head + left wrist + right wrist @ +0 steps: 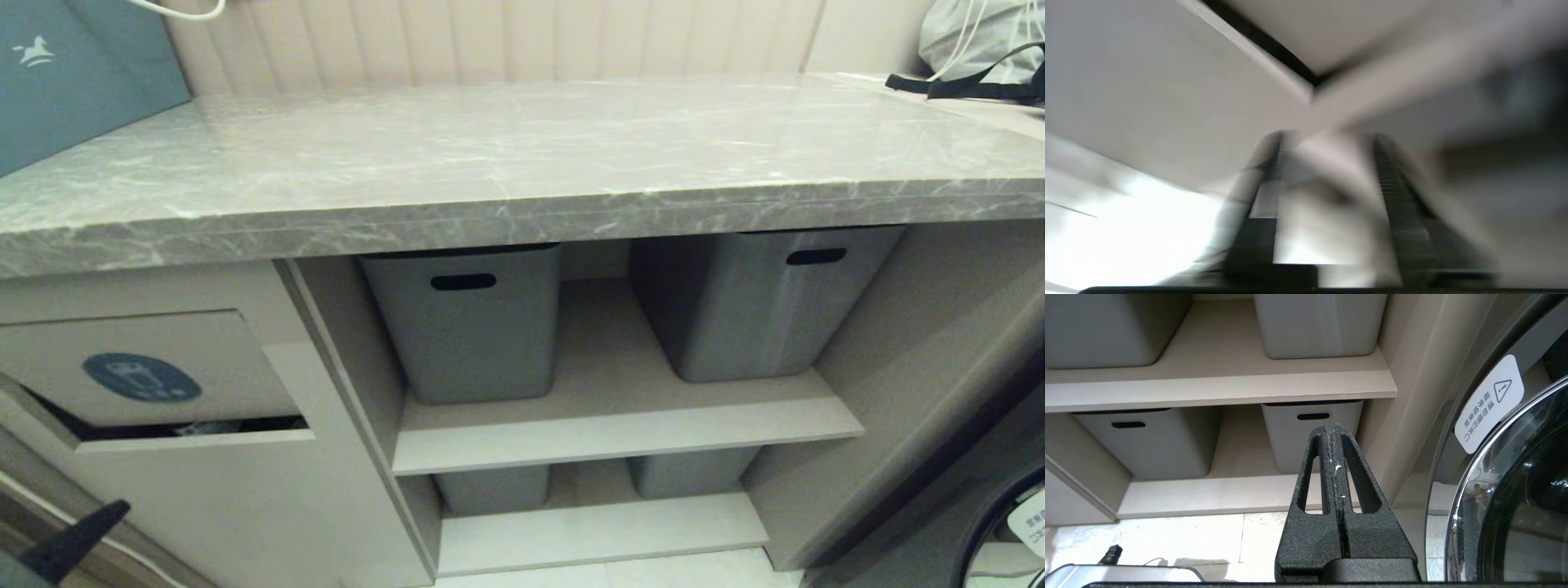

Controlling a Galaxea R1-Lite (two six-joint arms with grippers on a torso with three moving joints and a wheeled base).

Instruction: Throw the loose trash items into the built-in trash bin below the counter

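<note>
Bin flap (147,367): beige tilting panel with blue oval sticker, tipped ajar under grey marble counter (522,163).
Left gripper (1327,171): blurred, fingers seen apart.
Right gripper (1333,457): pressed together, nothing held.

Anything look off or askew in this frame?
Only the trash bin flap: it hangs tilted ajar, leaving a dark gap along its lower edge, with something greyish just visible inside. The counter shows no scraps, and the grey tubs sit upright on their shelves. Nothing spilled or damaged.

Soft, even indoor light with pale glare across the counter (522,163). The left wrist view is heavily motion-blurred; the other views are sharp.
</note>
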